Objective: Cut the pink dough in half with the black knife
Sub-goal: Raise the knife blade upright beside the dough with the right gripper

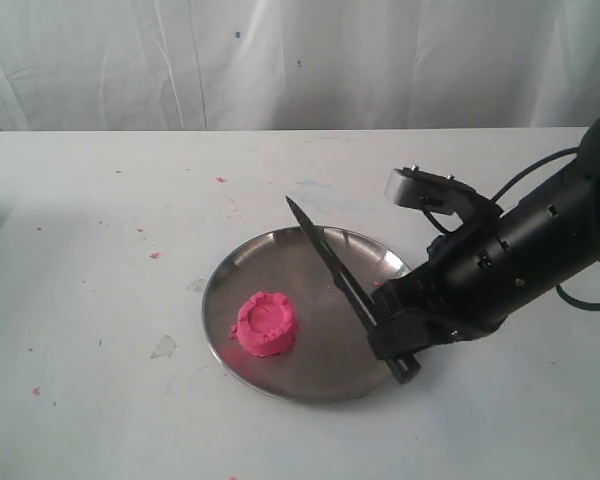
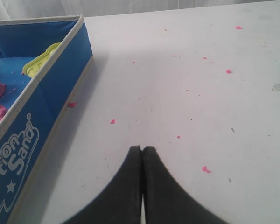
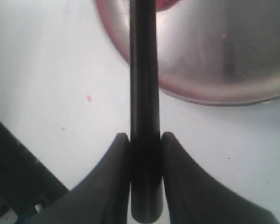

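One white table (image 1: 100, 400). One steel plate (image 1: 325, 372). Two grippers: right gripper (image 1: 395, 335) clamped on the handle of one black knife (image 1: 325, 262), blade slanted over the plate; left gripper (image 2: 142, 151) jaws together, empty. One pink dough (image 1: 266, 324) puck, uncut, on the plate. Right wrist view cuts off the blade tip.

1. My right arm (image 1: 540, 235) comes in from the right side, its forearm slanting downward and to the left.
2. My right gripper (image 1: 392, 338) sits at the low end of that arm, tilted down.
3. Its two fingers (image 3: 107, 177) press on the handle of the black knife (image 1: 330, 262), one on each side.
4. My left gripper (image 2: 142, 149) has its fingers pressed together tip to tip, with nothing between them.
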Robot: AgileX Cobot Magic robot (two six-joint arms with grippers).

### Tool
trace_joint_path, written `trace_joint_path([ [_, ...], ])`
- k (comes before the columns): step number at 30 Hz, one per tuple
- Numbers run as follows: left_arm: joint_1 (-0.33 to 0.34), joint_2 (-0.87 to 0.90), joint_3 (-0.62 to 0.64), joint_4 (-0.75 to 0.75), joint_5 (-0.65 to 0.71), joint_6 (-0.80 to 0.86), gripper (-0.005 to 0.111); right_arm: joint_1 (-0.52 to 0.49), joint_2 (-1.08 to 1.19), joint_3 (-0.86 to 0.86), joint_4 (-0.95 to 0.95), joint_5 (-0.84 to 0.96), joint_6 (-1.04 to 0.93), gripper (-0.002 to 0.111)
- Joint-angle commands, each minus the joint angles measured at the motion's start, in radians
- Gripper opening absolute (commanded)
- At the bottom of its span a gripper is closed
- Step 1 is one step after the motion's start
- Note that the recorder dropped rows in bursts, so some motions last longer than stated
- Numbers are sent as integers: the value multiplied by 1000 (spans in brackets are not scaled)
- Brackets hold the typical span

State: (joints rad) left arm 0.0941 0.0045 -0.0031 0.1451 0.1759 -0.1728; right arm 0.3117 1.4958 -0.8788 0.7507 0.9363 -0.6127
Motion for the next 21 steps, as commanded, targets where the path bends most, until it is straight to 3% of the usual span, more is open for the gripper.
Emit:
trace_joint_path([
  [1,4,-5,3,-2,-3,-1,0,58,-117,-7,22,45,-17,0],
  [11,4,-5,3,-2,-7,-1,0,88,-238,-7,18,27,-62,0],
  [13,4,-5,3,-2,-63,-3,0,88,-236,-7,16,24,-62,0],
  [17,4,-5,3,-34,-479,-228,0,88,-236,-7,16,23,-62,0],
  [21,4,-5,3,-48,-989,-282,0,88,-236,-7,18,23,-62,0],
])
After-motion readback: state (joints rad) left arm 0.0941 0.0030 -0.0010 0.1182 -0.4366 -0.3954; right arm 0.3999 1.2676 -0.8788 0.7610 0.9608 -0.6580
